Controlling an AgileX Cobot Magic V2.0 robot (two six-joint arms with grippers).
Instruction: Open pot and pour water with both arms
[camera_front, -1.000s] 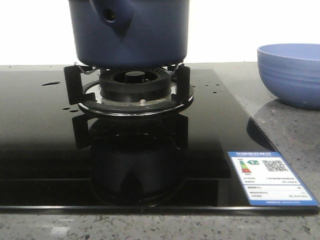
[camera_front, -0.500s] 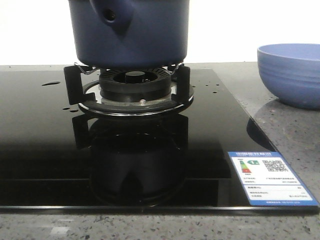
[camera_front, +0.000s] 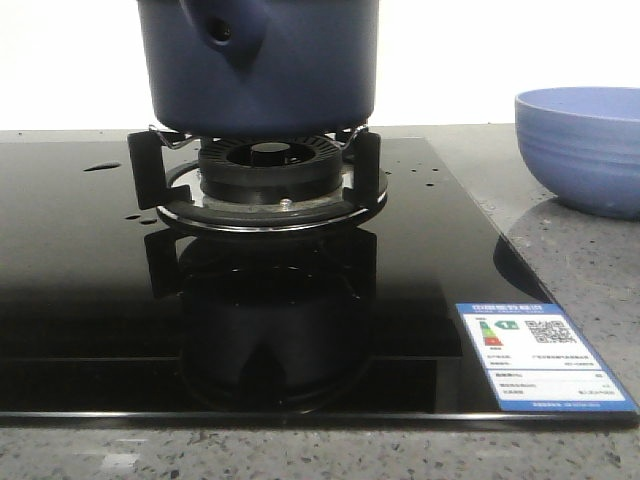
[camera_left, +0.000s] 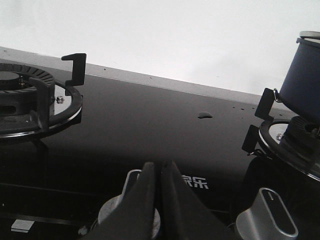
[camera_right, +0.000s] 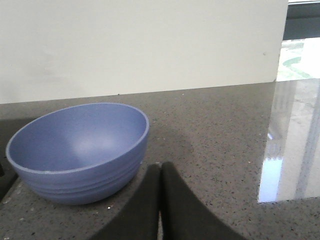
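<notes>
The dark navy pot (camera_front: 258, 65) stands on the burner grate (camera_front: 255, 185) of the black glass hob, its side stub with a round hole facing the camera; its top is cut off by the frame. It also shows in the left wrist view (camera_left: 303, 82). Small water drops (camera_front: 101, 166) lie on the glass, and one shows in the left wrist view (camera_left: 204, 115). My left gripper (camera_left: 160, 165) is shut and empty, low over the hob's front by the knobs. My right gripper (camera_right: 160, 166) is shut and empty over the grey counter, beside the periwinkle bowl (camera_right: 77, 150).
The periwinkle bowl (camera_front: 580, 148) stands on the stone counter right of the hob. A second burner (camera_left: 35, 100) sits at the hob's left. Two silver knobs (camera_left: 267, 217) stand at the hob's front. A blue-white energy label (camera_front: 535, 355) is stuck at the front right corner.
</notes>
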